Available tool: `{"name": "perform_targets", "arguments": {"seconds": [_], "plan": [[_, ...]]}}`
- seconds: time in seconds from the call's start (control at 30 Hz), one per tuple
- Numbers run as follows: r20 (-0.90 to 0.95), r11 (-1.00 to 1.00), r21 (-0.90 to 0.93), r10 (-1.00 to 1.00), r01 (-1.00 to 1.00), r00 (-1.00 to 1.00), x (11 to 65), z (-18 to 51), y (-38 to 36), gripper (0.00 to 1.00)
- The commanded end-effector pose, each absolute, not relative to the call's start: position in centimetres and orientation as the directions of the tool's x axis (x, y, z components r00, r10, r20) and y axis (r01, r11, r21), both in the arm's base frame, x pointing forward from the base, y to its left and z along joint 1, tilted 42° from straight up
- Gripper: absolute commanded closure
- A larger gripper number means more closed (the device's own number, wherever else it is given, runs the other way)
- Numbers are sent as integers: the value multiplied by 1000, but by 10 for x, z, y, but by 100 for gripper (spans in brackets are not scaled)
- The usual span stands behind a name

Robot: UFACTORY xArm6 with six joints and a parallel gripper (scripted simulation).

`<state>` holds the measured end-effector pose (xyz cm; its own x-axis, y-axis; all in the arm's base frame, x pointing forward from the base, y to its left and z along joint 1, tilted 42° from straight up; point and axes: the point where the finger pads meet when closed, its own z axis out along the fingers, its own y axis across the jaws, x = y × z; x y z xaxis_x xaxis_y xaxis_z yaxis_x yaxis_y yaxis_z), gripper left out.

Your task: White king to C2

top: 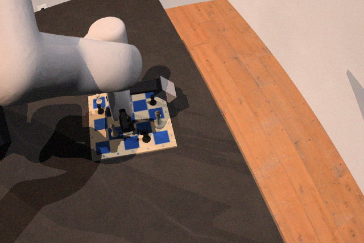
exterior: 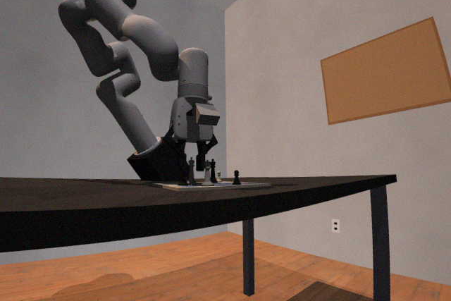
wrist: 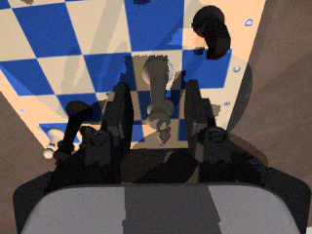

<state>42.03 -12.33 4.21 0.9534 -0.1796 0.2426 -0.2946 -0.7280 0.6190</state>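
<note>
The white king [wrist: 157, 95] stands upright on the board [top: 169, 143], near its B–C edge letters, between the gripper's [wrist: 158, 109] fingers. These are partly spread, clear of it on both sides, gripping nothing. A black pawn [wrist: 211, 30] stands nearby.

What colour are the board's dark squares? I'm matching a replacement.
Blue, alternating with cream squares on the chessboard; the wrist view shows it best.

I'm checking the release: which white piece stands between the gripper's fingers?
The white king: it stands upright between the opened fingers of the gripper, touched by neither. The small white pawn stands off by the board's edge.
</note>
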Motion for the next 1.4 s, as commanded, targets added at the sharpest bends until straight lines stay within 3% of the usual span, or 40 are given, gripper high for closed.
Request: {"name": "perform_targets", "arguments": {"seconds": [0.0,0.83,0.87,1.37], "plan": [[246,-729,618,-178,-296,953,421,50,-116,58],[246,-729,618,-178,-296,953,416,107,-66,58],[246,-729,618,-178,-296,953,416,107,-66,0],[246,-729,618,-178,-296,953,416,107,-66,0]]}}
